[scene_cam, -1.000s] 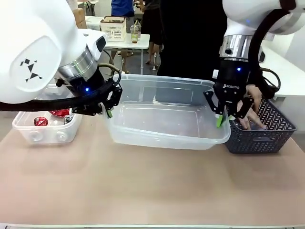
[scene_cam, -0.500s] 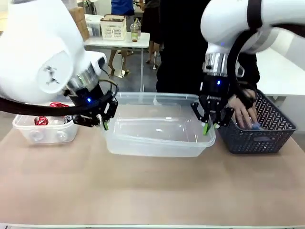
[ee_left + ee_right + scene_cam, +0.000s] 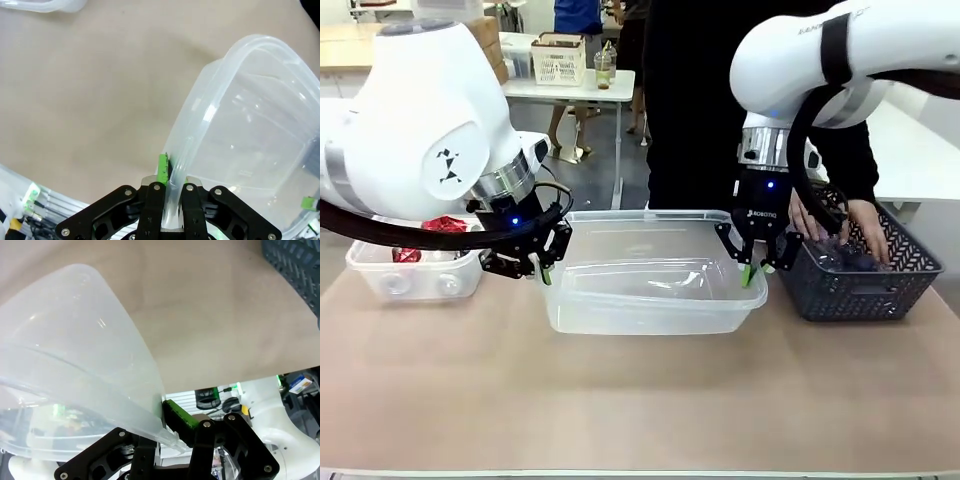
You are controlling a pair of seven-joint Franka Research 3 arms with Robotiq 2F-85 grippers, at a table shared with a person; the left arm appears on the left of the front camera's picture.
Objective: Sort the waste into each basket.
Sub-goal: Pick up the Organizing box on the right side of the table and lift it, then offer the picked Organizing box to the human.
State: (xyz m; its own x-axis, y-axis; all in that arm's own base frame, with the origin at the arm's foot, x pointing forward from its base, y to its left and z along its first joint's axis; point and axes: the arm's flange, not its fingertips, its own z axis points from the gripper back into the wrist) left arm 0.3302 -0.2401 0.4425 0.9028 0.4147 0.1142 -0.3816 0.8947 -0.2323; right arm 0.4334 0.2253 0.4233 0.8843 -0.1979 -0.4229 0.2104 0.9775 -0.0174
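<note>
A: From the front, we take the big clear tub (image 3: 650, 275) in the middle of the tabletop (image 3: 640, 400) as our landmark. Our left tool (image 3: 546, 266) is clenched on its left rim, and our right tool (image 3: 752, 268) grips its right rim.

B: We see no waste inside it. To its left sits the second clear tub (image 3: 415, 272), with red cans (image 3: 442, 225) in it. To the landmark's right stands a dark lattice basket (image 3: 865, 270), with a gap between them, and a person's hand (image 3: 870, 228) reaches into that basket.

A: In the left wrist view, our left tool (image 3: 170, 175) has the big tub's (image 3: 250, 140) rolled rim pinched between its green pads (image 3: 162, 169), the fingers drawn tight on the plastic. The tabletop (image 3: 90, 90) lies bare on the outer side of the wall.

B: In the right wrist view, our right tool (image 3: 167, 427) holds the tub's (image 3: 75, 340) rim the same way, one green pad (image 3: 178, 416) pressed against the outside of the wall. A corner of the lattice basket (image 3: 295, 270) shows beyond the tub, well apart from the rim.
</note>
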